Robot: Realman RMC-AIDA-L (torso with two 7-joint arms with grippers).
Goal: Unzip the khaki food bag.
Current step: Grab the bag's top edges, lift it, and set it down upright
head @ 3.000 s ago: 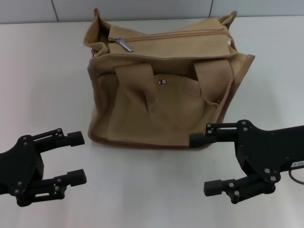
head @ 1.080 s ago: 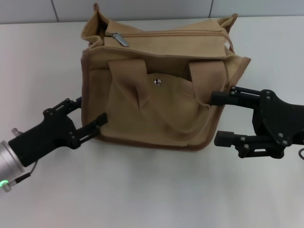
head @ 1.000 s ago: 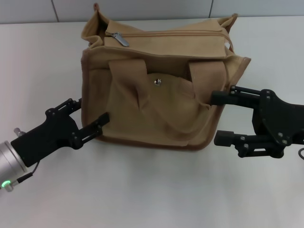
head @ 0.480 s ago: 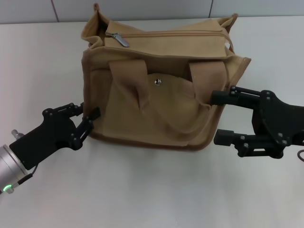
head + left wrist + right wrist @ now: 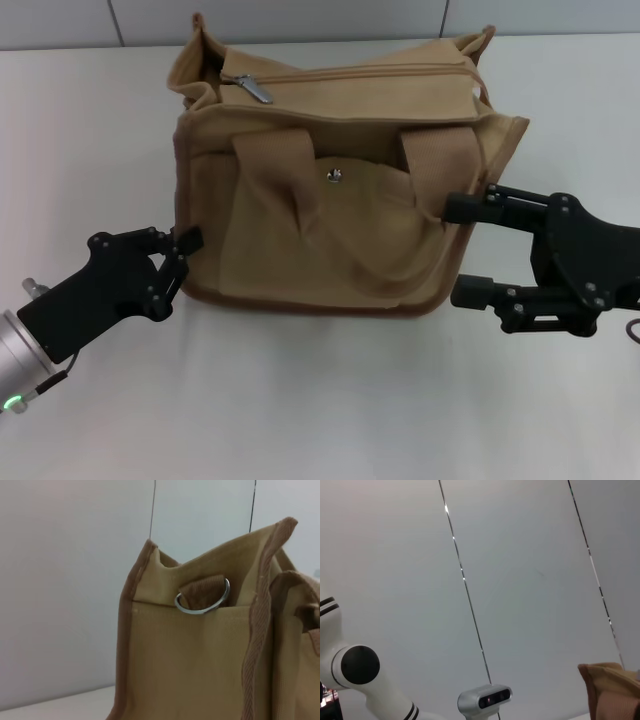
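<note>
a: what sits nearest the robot?

b: two black grippers on a white table (image 5: 320,400). the left gripper (image 5: 180,258) has its fingers drawn close together, almost closed, with its tips at the lower left corner of the khaki food bag (image 5: 330,215). whether they pinch the fabric, i cannot tell.

a: and the other one?

b: the right gripper (image 5: 458,250) has its jaws wide open, one finger above the other. the bag's lower right corner lies just in front of the gap between them.

a: where is the bag?

b: it stands upright between the two grippers, front face toward the robot, a small metal snap (image 5: 334,175) in the middle. beyond that, the top zipper is closed, its silver pull (image 5: 253,89) at the left end. the left wrist view shows a metal ring (image 5: 202,600) on the bag's side.
</note>
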